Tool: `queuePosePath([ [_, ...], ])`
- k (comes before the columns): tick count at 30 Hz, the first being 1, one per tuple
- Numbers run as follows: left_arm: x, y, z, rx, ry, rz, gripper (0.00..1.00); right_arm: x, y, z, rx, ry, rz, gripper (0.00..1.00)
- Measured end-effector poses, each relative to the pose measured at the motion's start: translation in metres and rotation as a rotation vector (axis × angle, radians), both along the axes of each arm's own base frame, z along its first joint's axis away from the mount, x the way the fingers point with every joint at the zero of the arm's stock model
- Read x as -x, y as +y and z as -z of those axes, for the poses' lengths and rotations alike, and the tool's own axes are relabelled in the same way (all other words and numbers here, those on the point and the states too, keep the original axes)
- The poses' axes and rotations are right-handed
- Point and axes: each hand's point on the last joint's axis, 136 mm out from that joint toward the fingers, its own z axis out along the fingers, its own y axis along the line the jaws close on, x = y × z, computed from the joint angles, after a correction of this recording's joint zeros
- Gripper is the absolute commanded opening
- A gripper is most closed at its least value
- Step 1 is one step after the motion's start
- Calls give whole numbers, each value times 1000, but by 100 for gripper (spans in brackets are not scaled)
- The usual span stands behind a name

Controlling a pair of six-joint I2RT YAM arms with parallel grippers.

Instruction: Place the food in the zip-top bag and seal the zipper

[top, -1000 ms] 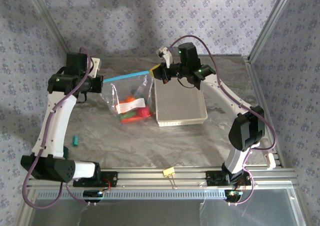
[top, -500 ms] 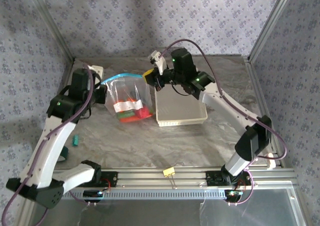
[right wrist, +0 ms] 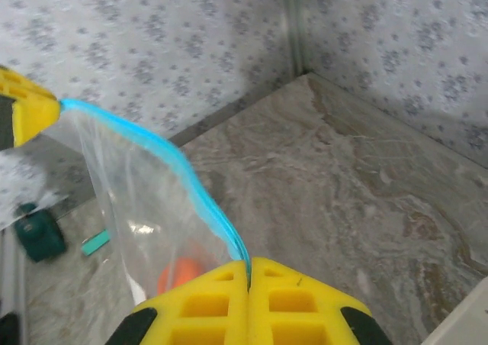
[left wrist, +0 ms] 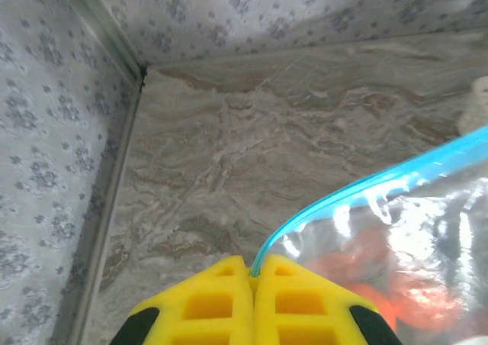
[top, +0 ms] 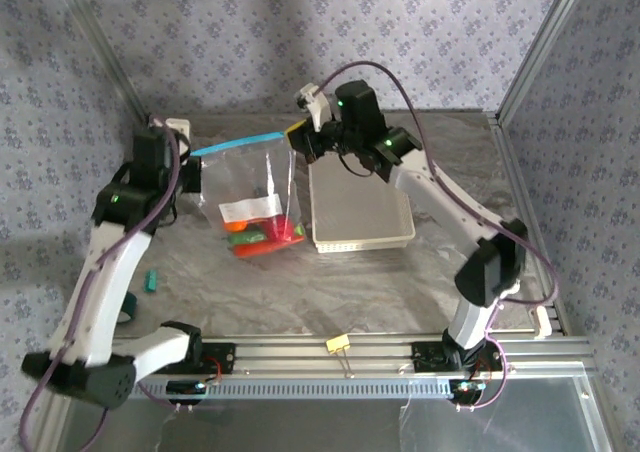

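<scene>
Pinching the blue zipper [top: 237, 144] at its two ends, the left gripper [left wrist: 253, 272] and the right gripper [right wrist: 249, 267] are each clamped tight on the strip, jaws pressed together. The zipper's long axis runs left to right, and its right end lies over the far left corner of the white basket [top: 362, 212]. The clear bag [top: 255, 187] hangs mouth-up beneath it, just left of the basket. The food [top: 265, 234] is gathered at the bag's bottom, beside the basket's left wall.
</scene>
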Motion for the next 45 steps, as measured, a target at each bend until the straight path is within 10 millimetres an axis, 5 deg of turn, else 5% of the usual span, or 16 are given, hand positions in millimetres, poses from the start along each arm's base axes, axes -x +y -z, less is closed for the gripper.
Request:
queuePosePath([
  [8, -104, -4, 93, 45, 149, 15, 0, -92, -2, 84, 69, 142, 129, 0],
  [18, -208, -25, 124, 82, 85, 62, 0, -165, -16, 112, 77, 125, 270, 0],
  [22, -238, -34, 144, 103, 92, 80, 0, -188, -25, 131, 76, 149, 309, 8],
  [28, -252, -44, 171, 122, 136, 92, 5, -204, -37, 165, 86, 215, 349, 50],
  [36, -256, -42, 178, 138, 148, 51, 29, -209, -45, 167, 69, 234, 372, 70],
  [39, -257, -41, 178, 147, 147, 34, 31, -211, -49, 163, 67, 228, 376, 72],
  [45, -261, -33, 176, 184, 126, -11, 33, -208, -78, 120, 50, 179, 426, 73],
])
